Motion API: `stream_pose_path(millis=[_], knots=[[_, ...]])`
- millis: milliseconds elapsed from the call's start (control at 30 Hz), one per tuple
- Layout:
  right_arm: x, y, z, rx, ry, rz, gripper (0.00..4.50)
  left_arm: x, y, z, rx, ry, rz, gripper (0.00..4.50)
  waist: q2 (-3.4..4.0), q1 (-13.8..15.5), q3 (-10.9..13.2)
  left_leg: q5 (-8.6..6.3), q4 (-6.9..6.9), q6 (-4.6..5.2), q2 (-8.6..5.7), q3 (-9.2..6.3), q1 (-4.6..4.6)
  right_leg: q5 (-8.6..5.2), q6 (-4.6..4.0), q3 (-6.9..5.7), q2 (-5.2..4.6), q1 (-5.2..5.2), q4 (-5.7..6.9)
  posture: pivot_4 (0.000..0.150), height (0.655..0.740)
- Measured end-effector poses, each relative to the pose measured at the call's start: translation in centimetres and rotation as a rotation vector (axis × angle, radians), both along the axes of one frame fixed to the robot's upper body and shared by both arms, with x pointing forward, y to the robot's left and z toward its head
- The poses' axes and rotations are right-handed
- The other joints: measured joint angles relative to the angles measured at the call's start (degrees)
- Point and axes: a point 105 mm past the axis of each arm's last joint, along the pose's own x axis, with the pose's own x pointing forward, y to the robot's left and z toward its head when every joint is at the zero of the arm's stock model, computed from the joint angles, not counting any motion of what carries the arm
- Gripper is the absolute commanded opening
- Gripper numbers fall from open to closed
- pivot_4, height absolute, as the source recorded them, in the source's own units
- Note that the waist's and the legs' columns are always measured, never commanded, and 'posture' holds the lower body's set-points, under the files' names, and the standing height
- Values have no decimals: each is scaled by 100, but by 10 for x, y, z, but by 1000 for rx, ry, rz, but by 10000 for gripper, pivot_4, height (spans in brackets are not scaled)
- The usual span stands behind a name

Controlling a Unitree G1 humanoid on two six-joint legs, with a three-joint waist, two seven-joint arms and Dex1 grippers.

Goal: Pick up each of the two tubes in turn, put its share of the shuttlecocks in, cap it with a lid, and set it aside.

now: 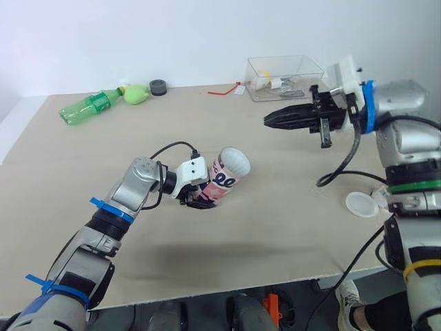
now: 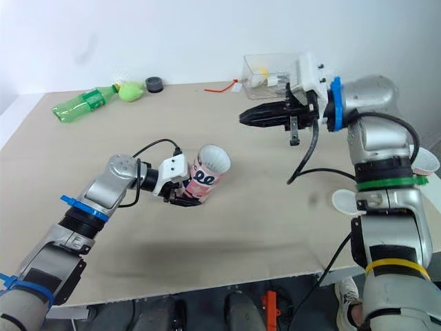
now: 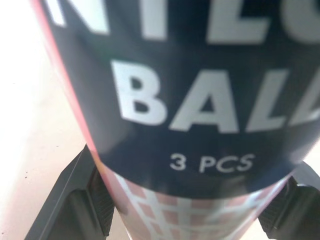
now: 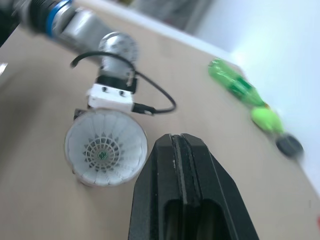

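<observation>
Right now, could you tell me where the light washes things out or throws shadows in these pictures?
Left wrist view: the table beside the tube is washed out almost white. Left eye view: even light, no hard-edged shadows around the tube in the left claw. Right wrist view: the wall behind the green bottle glares bright.

Silver-grey metal arms [image 1: 134, 185] with blue bands [image 1: 105, 207], black cables [image 1: 172, 147] and white wrist blocks [image 1: 189, 171] carry the black left gripper [image 1: 200, 203] and right gripper [image 1: 267, 119].
</observation>
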Motion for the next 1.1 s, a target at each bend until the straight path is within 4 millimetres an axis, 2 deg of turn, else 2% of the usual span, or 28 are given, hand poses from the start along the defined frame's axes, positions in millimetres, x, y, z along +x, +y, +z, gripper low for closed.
stream_pose_path(millis=[133,200,333,567,733,767,800,833,900,1033,1100], knots=[[2,-16,-31,160,92,-174,591,5,-4,-6,-151,-27,88,31053,1,7,1,1,4,0,-1,2,-5,2,15,1,-1,-4,1,1500,7400],[2,-15,-35,178,101,-203,591,5,-8,-8,-193,-25,108,31053,0,5,3,1,4,-1,-3,5,-10,-5,36,3,0,-8,-1,1500,7400],[-2,-15,-45,261,100,-291,591,-4,-27,-18,-379,34,174,31053,-2,3,3,0,3,-2,-2,4,-11,-6,40,3,-1,-4,-9,1500,7400],[-5,-21,-66,296,168,-382,591,-13,-31,-28,-484,14,266,31053,-4,0,4,0,2,-2,-1,0,-3,-5,40,2,5,2,-10,1500,7400],[-6,-27,-88,319,265,-444,591,-15,-28,-30,-487,-43,280,31053,-4,-1,3,0,3,-2,-1,1,-3,-3,40,2,6,2,-12,1500,7400],[-6,-29,-92,319,280,-456,6444,-16,-28,-30,-488,-49,276,31053,-4,0,4,0,2,-2,-1,1,-4,-3,41,2,6,2,-13,1500,7400],[-7,-32,-98,320,300,-472,9595,-17,-28,-30,-488,-55,269,31053,-4,1,4,0,2,-2,-2,0,-5,-3,41,2,6,2,-16,1500,7400],[-8,-35,-102,324,318,-486,15331,-18,-28,-30,-486,-58,260,31053,-4,0,4,0,0,-2,-2,2,-6,-2,42,3,6,0,-21,1500,7400],[-8,-40,-101,329,323,-498,23020,-19,-29,-30,-483,-63,243,31053,-4,-4,4,0,-1,-2,-2,4,-7,-1,44,4,6,1,-25,1500,7400],[-11,-51,-103,311,360,-504,44228,-22,-29,-31,-470,-65,212,31053,-5,-2,4,0,-6,-2,-2,0,-9,3,48,-1,7,6,-45,1500,7400],[-13,-59,-109,258,382,-520,44228,-24,-29,-30,-463,-71,193,31053,-4,0,4,-1,-10,-1,-3,1,-12,5,51,0,5,5,-54,1500,7400]])
